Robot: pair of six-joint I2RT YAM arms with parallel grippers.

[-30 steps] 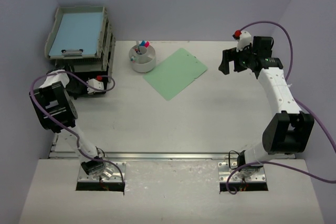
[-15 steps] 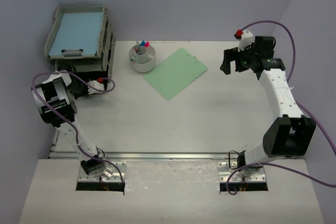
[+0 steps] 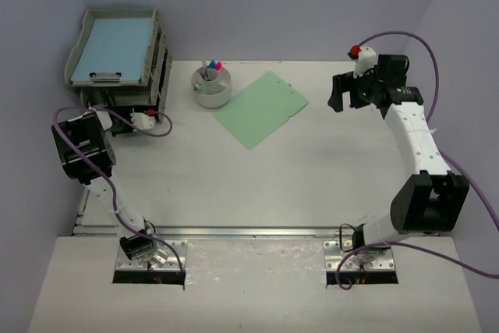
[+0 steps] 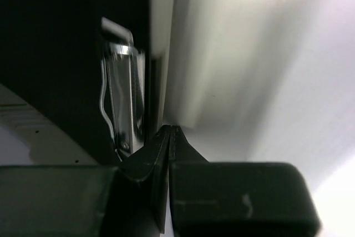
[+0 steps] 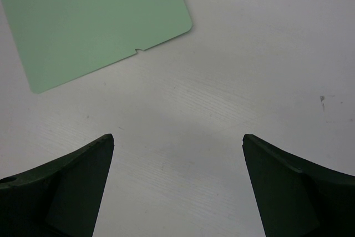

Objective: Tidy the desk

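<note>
The white table point(image 3: 312, 185) fills the top view, its long axis running left to right, with its metal rail point(image 3: 249, 232) along the near edge. Grey trays point(image 3: 161, 56) stand at far left, a green clipboard point(image 3: 261, 108) mid-table. The right fingers point(image 5: 77, 176) are spread wide, and the left fingers point(image 4: 150, 159) are pressed together beside a metal clip point(image 4: 125, 98).

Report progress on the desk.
Done: blue clipboard lies in the top tray, pens stand in the cup. In hand: left gripper, shut, sits at a metal clip by the lower tray. Left: green board lies on the desk; right gripper hovers open near it.
</note>
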